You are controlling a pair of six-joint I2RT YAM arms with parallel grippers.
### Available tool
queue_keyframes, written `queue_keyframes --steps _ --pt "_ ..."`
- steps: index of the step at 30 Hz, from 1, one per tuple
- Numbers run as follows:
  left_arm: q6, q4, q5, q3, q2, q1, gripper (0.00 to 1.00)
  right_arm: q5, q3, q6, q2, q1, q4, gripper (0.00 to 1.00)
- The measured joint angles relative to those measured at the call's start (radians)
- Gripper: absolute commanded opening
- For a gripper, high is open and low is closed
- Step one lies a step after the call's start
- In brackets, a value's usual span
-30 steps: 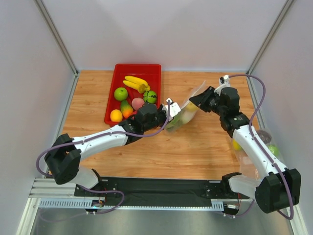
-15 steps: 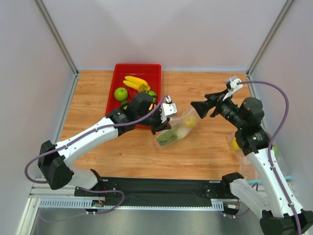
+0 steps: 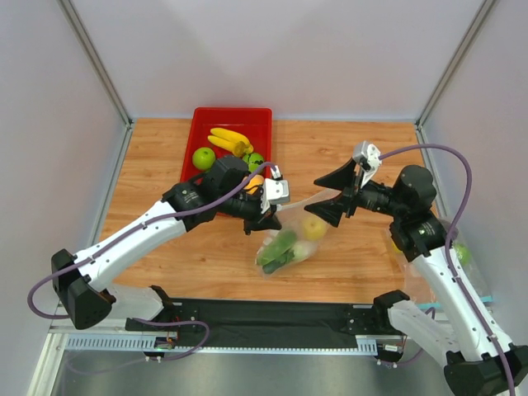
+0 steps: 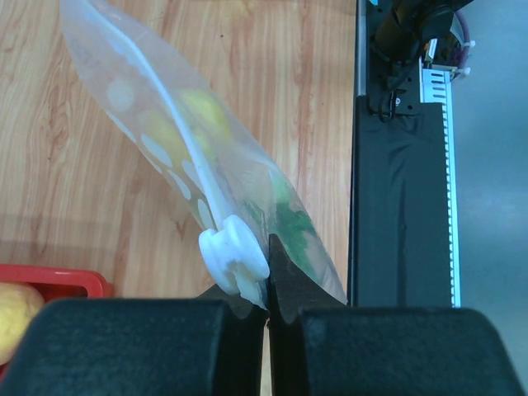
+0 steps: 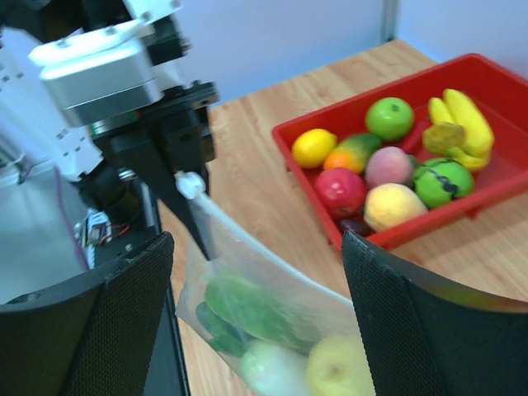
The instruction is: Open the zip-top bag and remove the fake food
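The zip-top bag (image 3: 290,239) hangs tilted above the table, dotted clear plastic with a white slider (image 4: 233,257) at its upper corner. My left gripper (image 3: 266,216) is shut on that corner just beside the slider, seen close in the left wrist view (image 4: 268,309). Inside the bag lies the fake food: a dark green piece (image 5: 247,309), a white piece (image 5: 276,369) and a pale yellow fruit (image 5: 346,367). My right gripper (image 3: 330,194) stands open right of the bag, its fingers wide on either side of it (image 5: 257,239), touching nothing.
A red tray (image 3: 247,120) holding bananas, a green apple and other toy fruit sits at the back left. A plain clear bag (image 3: 458,252) with coloured pieces lies at the table's right edge behind my right arm. Black rail along the near edge (image 4: 400,206).
The right gripper opened and let go of the bag, then came back beside it. The left arm carried the bag up and toward the near side of the table.
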Motion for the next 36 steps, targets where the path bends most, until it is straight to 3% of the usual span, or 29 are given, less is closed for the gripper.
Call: queue_keyframes --steps 8,19,28,31,32,34,35,36 --pt "0.001 -0.031 0.019 0.014 -0.003 0.001 0.00 -0.014 0.010 -0.068 0.058 0.151 -0.046 0.79" --pt "0.002 -0.072 0.065 0.028 -0.016 0.001 0.00 0.012 0.011 -0.109 0.106 0.157 -0.061 0.80" --pt "0.003 -0.095 0.087 0.043 -0.018 0.001 0.00 0.002 0.011 -0.136 0.154 0.190 -0.067 0.75" --pt "0.003 -0.106 0.098 0.055 -0.018 0.001 0.00 -0.005 0.012 -0.145 0.169 0.190 -0.066 0.57" --pt "0.003 -0.111 0.098 0.058 -0.018 0.001 0.00 -0.008 0.014 -0.152 0.175 0.190 -0.067 0.43" --pt "0.003 -0.116 0.098 0.059 -0.018 0.001 0.00 -0.017 0.023 -0.164 0.191 0.190 -0.071 0.28" --pt "0.003 -0.116 0.095 0.059 -0.018 0.001 0.00 -0.023 0.028 -0.171 0.197 0.190 -0.075 0.12" --pt "0.004 -0.117 0.090 0.059 -0.018 0.001 0.00 -0.031 0.033 -0.179 0.201 0.190 -0.078 0.05"
